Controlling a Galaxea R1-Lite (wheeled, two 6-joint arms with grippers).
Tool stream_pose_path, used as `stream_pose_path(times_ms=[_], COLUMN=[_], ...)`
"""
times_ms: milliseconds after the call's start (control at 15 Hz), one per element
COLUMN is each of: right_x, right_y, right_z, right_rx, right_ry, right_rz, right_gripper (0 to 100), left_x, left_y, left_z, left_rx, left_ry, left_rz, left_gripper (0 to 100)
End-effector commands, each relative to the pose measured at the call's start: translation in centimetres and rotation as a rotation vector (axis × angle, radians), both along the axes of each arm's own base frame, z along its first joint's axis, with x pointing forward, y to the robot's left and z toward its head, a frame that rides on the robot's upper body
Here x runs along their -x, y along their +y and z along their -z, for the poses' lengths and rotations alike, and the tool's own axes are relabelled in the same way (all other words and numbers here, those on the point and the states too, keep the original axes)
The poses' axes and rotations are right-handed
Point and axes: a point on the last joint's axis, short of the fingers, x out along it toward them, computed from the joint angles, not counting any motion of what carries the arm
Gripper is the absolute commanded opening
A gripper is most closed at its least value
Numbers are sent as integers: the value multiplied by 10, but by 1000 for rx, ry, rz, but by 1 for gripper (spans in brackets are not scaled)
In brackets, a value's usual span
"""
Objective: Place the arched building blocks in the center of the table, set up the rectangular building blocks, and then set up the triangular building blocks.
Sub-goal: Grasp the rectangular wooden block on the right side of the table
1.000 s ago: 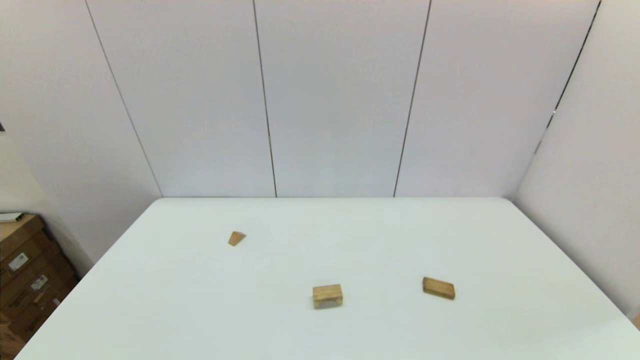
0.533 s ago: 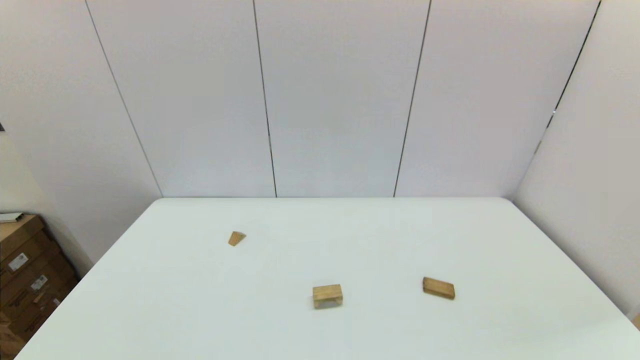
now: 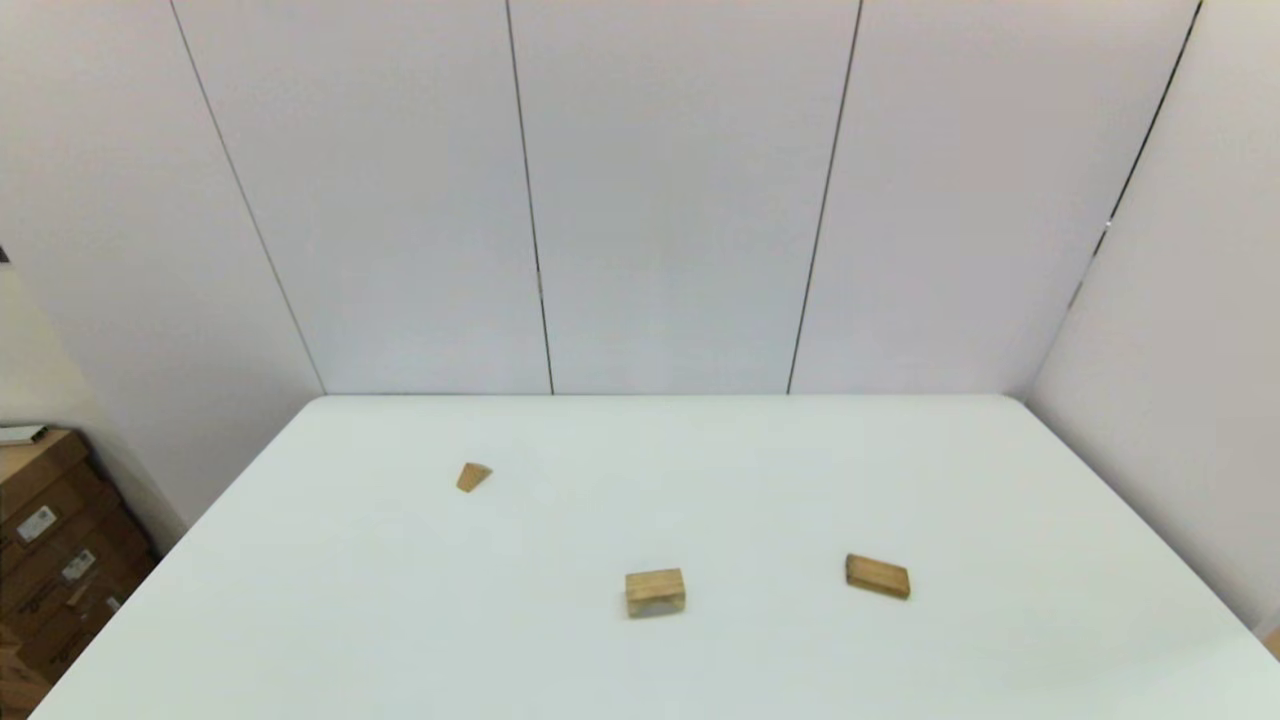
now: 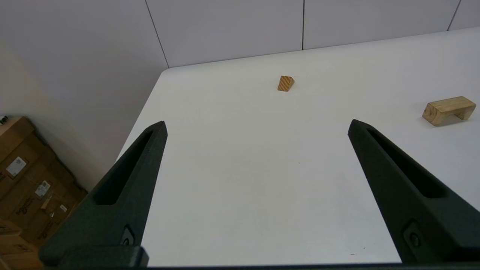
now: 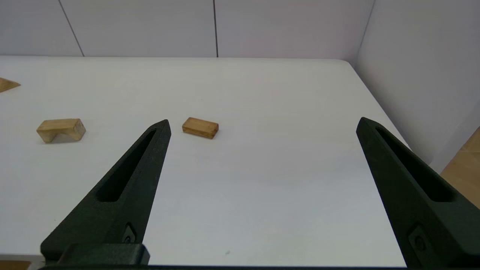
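The arched block (image 3: 655, 591) (image 4: 448, 110) (image 5: 60, 129) stands on its two legs near the middle front of the white table (image 3: 700, 480). To its right the rectangular block (image 3: 877, 576) (image 5: 200, 127) lies flat. Far back on the left lies the small triangular block (image 3: 473, 476) (image 4: 285, 83) (image 5: 7, 84). Neither arm shows in the head view. My left gripper (image 4: 257, 125) hangs open over the table's near left part, well short of the triangle. Over the near right part my right gripper (image 5: 262, 123) is open too, short of the rectangular block. Both hold nothing.
Stacked cardboard boxes (image 3: 50, 550) (image 4: 26, 187) stand on the floor beside the table's left edge. Grey wall panels (image 3: 640, 200) close the back and the right side. The table's right edge (image 5: 378, 105) drops to the floor.
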Motion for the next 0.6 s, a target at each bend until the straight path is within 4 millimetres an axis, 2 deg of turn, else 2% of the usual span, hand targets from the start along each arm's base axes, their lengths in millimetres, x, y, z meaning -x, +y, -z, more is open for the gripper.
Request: stream_pose_path(times_ms=[67,333,600], right_x=[0,-1,-7], right_y=[0,0,0], right_z=[0,0,-1], right_rx=[2,0,4], right_ry=[1,6,92], right_rz=[-1,-1,-1], right_gripper=[100,100,100], left_x=[0,0,0], left_y=[0,0,0], left_z=[0,0,0], left_rx=[0,0,0], left_ry=[1,1,1], left_rz=[-1,1,1], left_gripper=[100,100,100])
